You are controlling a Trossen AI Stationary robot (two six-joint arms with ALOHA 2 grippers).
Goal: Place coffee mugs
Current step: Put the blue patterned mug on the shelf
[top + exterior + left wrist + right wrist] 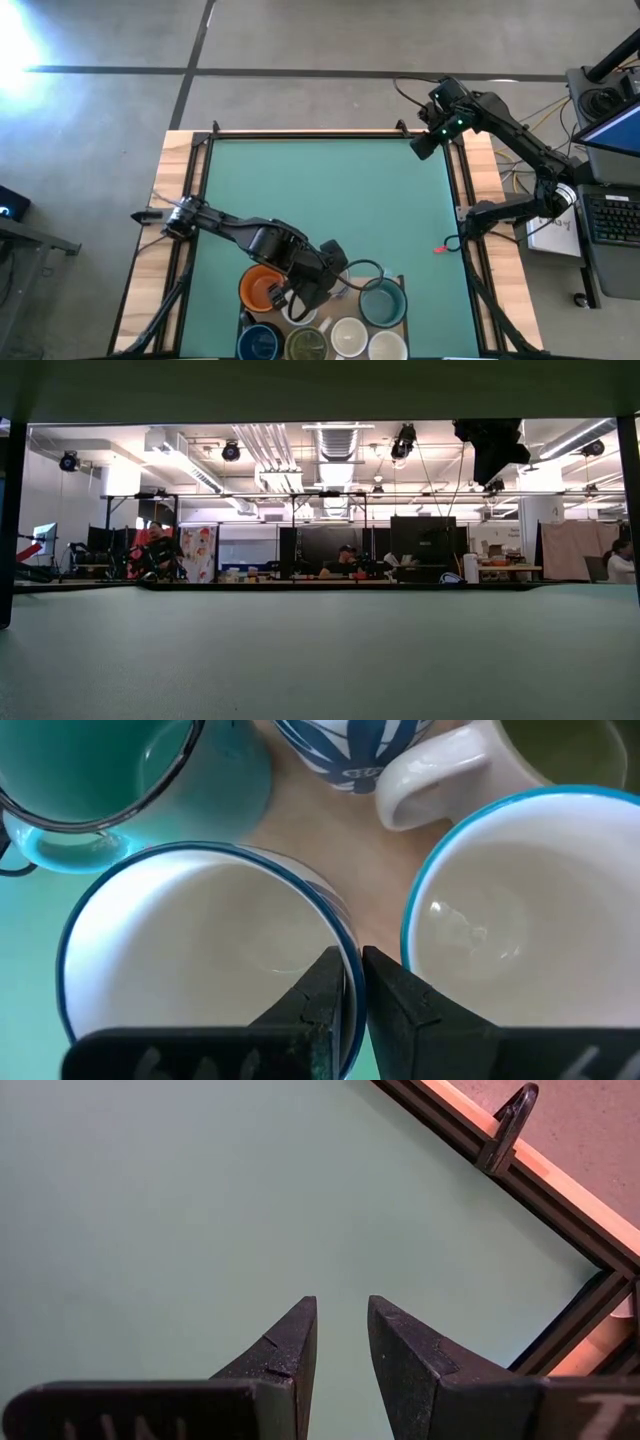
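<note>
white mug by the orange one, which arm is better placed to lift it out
Left. The left gripper is pinched on the white mug's rim among the mugs; the right gripper hovers far away at the table's far corner.

My table mat (pixel 330 190) plain green, frame (pixel 180 200) pale wood. Orange mug (pixel 262 287), teal mug (pixel 382 302), dark blue mug (pixel 260 343), olive-inside mug (pixel 305 345). White mugs (pixel 200 960) blue-rimmed; one blue-and-white striped mug (pixel 350 745). My fingers (pixel 395 1005) black.

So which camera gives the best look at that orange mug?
The high view: the orange mug sits in the mug cluster at the table's near edge, beside the left claw. The low view shows no mugs, and neither wrist view shows it.
</note>
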